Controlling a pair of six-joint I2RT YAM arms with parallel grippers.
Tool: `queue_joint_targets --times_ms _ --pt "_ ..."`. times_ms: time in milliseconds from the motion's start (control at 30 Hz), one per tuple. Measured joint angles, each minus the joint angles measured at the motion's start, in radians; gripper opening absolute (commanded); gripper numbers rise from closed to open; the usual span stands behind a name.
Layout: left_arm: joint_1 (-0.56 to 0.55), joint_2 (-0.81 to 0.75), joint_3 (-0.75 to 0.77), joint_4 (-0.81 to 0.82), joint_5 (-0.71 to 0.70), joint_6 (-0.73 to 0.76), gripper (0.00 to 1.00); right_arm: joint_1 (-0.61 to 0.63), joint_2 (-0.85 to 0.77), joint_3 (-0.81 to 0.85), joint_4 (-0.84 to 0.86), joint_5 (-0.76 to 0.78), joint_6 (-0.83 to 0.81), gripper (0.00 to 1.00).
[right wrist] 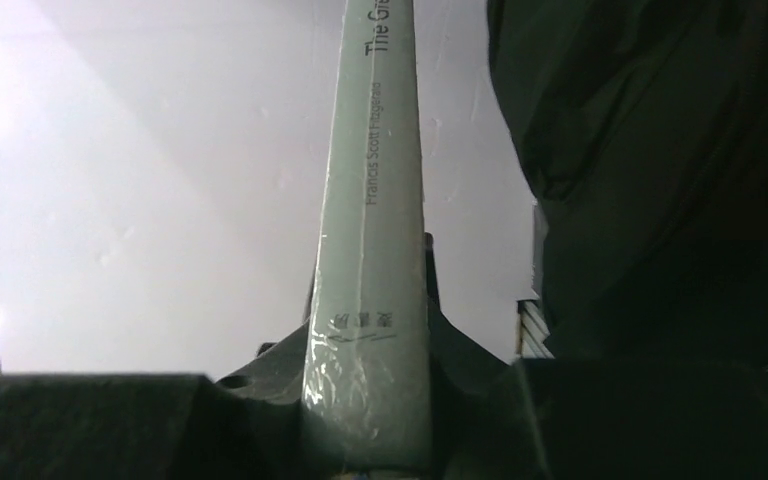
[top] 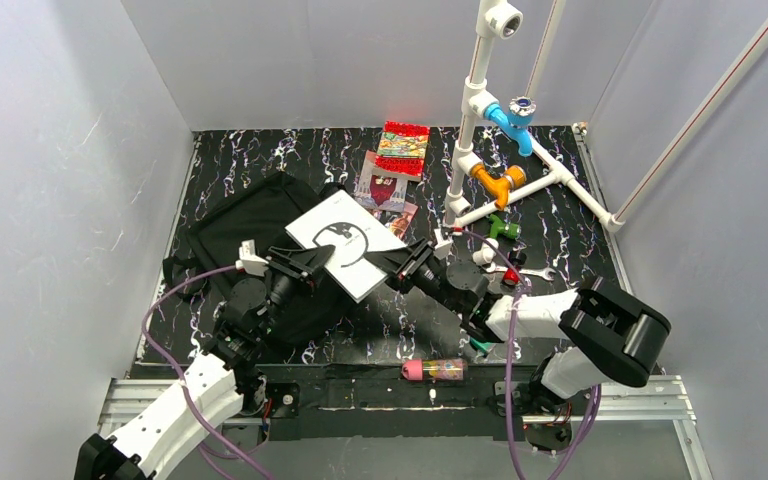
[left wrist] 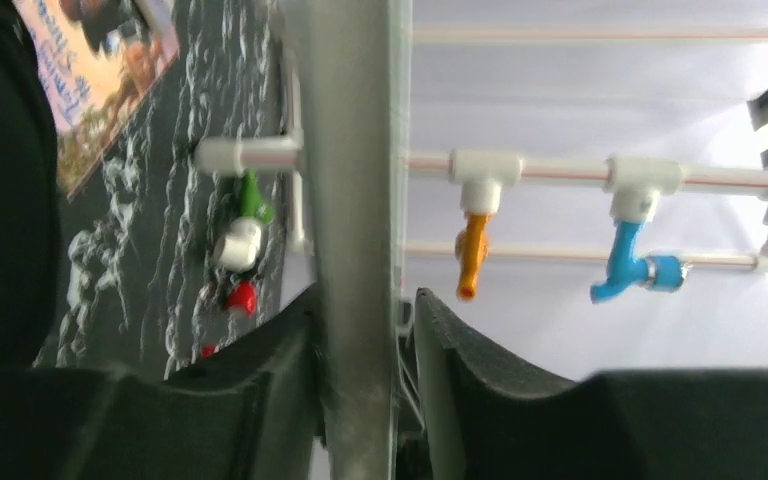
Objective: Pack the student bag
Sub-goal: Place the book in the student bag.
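Fabric decides this: we judge the student bag [top: 228, 222], lying at nine o'clock from the middle of the table [top: 580, 250] under the white book [top: 345, 240], limp and light, best gripped by its opening's hem. Left gripper [top: 305, 262] and right gripper [top: 407, 258] pinch the book's opposite edges.

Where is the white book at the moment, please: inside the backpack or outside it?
Outside. The white book is held at opposite edges by the left gripper and right gripper, over the backpack, its cover showing.
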State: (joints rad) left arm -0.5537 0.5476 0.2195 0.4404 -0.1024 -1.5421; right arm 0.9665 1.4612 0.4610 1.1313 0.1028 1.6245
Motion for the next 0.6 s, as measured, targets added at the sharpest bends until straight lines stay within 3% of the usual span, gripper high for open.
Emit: queue_joint_targets --times_ms 100,167,300,400,500,600 --pt "0.003 -0.009 0.0 -0.058 0.105 0.006 0.86 -0.001 -0.025 -0.027 -0.072 0.007 0.002 0.01" --pt "0.002 -0.049 0.02 -0.206 0.174 0.037 0.98 -0.005 -0.082 -0.056 -0.191 0.016 -0.008 0.01" --pt "0.001 -0.103 0.237 -0.677 0.179 0.207 0.98 -0.037 -0.209 -0.104 -0.447 0.062 -0.063 0.01" --pt "0.001 -0.037 0.531 -0.982 0.089 0.385 0.98 -0.075 -0.298 -0.097 -0.663 0.098 -0.148 0.01" --pt "0.001 0.075 0.758 -1.186 -0.032 0.557 0.98 -0.088 -0.372 -0.052 -0.822 0.129 -0.242 0.01" --pt "0.002 0.225 0.845 -1.304 -0.129 0.719 0.97 -0.09 -0.454 -0.034 -0.946 0.15 -0.348 0.01"
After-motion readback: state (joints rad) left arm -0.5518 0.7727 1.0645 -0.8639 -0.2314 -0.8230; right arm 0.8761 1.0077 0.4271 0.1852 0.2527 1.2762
